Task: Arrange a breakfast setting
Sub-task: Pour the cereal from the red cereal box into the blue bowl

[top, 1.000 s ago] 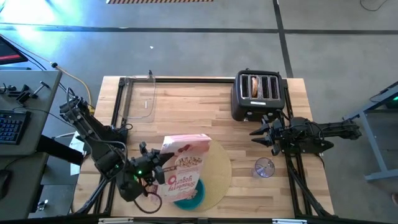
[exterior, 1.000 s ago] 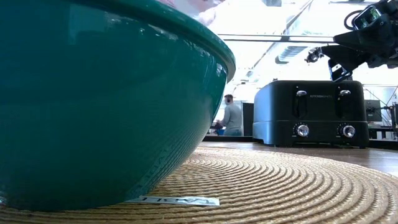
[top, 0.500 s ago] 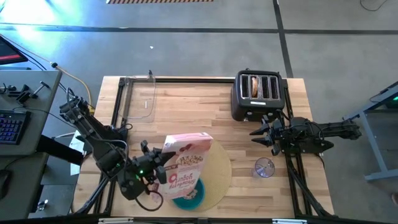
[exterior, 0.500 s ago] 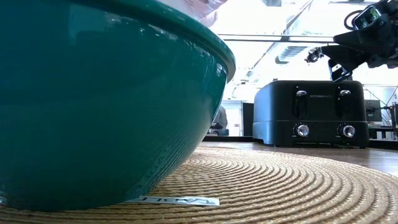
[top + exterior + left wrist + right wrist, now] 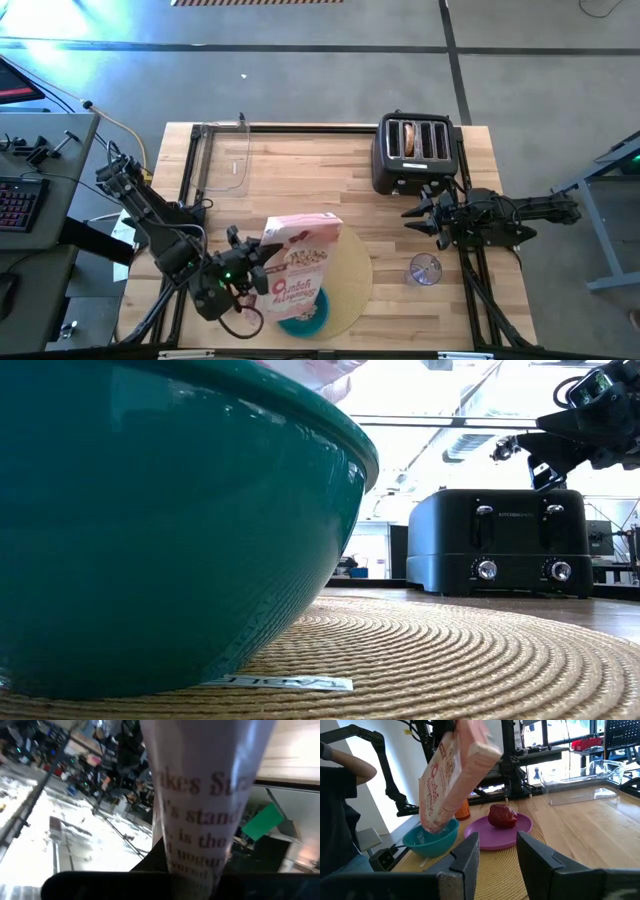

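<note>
On the table [image 5: 300, 160] we've got the round mat [image 5: 352, 268] with the cereal box [image 5: 297, 262] tipped over the teal bowl [image 5: 431, 837], left end effector [image 5: 252, 272] clamped on it. Right end effector [image 5: 418, 212] hangs partly open, empty, by the toaster [image 5: 412, 152]; red fruit [image 5: 503, 815] sits on the purple plate [image 5: 492, 836].

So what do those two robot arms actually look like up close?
Both are dark, jointed metal arms. The left claw sits on an arm with small green lights and looping cables by its wrist. The right claw ends in two flat, dark fingers with worn, greyish inner faces.
</note>
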Tool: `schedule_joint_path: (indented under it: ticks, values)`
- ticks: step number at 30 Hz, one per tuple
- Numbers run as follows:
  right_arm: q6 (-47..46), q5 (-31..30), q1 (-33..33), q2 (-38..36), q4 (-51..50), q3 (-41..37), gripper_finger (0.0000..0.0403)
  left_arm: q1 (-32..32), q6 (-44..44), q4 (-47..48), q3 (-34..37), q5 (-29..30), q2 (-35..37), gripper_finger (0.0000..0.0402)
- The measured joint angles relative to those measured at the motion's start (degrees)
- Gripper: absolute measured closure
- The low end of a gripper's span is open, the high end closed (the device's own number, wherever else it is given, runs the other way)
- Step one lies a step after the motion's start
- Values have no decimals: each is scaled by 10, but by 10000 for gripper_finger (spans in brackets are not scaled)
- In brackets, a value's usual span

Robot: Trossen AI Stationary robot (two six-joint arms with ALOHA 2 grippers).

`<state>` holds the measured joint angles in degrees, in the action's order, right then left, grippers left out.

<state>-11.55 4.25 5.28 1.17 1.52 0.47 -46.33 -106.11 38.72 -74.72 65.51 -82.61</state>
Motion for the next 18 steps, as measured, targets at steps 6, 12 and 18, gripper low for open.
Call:
schedule_joint_path:
  ticks: [6, 12, 18]
  values:
    - [0, 0, 0, 0, 0, 0, 288, -8, -26, -15, 0, -7, 0, 401]
    - [0, 0, 0, 0, 0, 0, 288, -13, -31, -19, 0, -14, 0, 401]
    - [0, 0, 0, 0, 0, 0, 288, -11, -45, -21, 0, -12, 0, 401]
